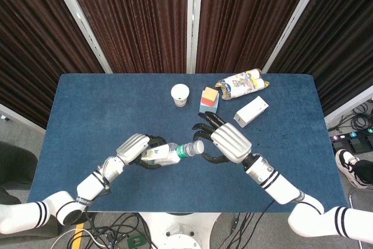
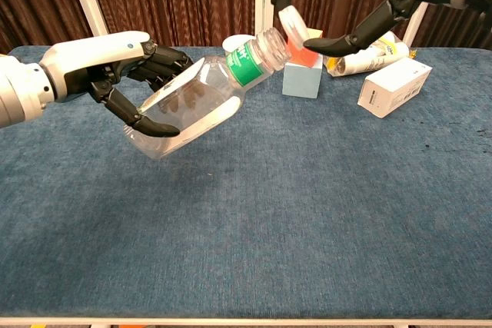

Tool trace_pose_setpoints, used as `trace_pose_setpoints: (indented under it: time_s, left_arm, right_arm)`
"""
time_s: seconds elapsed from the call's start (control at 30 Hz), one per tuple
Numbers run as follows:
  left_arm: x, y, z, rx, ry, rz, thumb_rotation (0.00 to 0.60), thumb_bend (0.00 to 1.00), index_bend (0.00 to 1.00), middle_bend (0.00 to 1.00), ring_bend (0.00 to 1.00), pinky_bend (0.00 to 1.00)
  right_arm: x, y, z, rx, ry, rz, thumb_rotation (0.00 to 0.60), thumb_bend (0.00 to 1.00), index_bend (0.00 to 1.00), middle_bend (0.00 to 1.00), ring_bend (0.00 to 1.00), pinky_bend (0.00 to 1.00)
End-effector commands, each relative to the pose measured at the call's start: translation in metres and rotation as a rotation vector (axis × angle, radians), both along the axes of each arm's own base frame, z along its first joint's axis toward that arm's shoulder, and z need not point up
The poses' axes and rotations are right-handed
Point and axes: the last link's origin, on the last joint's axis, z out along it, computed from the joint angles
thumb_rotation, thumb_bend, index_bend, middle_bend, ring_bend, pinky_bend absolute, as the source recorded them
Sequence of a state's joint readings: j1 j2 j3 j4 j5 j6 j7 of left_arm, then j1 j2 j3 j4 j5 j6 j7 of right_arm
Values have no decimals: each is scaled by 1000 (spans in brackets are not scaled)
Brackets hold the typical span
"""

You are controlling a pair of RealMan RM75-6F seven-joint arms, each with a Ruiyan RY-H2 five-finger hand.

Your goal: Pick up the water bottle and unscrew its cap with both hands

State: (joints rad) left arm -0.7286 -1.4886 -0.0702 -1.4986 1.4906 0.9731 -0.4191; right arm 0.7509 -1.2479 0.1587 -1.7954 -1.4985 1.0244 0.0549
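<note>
A clear water bottle (image 2: pixel 196 101) with a green label hangs tilted above the blue table (image 2: pixel 307 213), neck pointing up and right. My left hand (image 2: pixel 104 67) grips its body; in the head view the left hand (image 1: pixel 133 148) wraps the bottle (image 1: pixel 166 154) from the left. The white cap (image 2: pixel 292 22) is off the neck, a small gap away, pinched between the thumb and fingers of my right hand (image 2: pixel 350 1). From above, the cap (image 1: pixel 199 147) sits at the tips of the right hand (image 1: pixel 230 143).
Behind the hands stand a light-blue block with an orange top (image 1: pixel 208 100), a white paper cup (image 1: pixel 180 94), a white box (image 1: pixel 251 111) and a lying snack bag (image 1: pixel 242 84).
</note>
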Motion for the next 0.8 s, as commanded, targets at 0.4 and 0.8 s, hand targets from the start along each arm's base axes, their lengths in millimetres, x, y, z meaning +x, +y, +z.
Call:
trace_pose_setpoints:
  time_s: [0.4, 0.8]
  left_arm:
    - [-44, 10, -15, 169, 469, -75, 600, 337, 533, 553, 426, 361]
    - [-44, 5, -17, 191, 584, -59, 600, 229, 168, 221, 138, 236]
  right_arm:
    - [-41, -2, 8, 45, 136, -145, 600, 310, 549, 222, 0, 0]
    - [-60, -3, -11, 104, 199, -194, 600, 313, 548, 222, 0, 0]
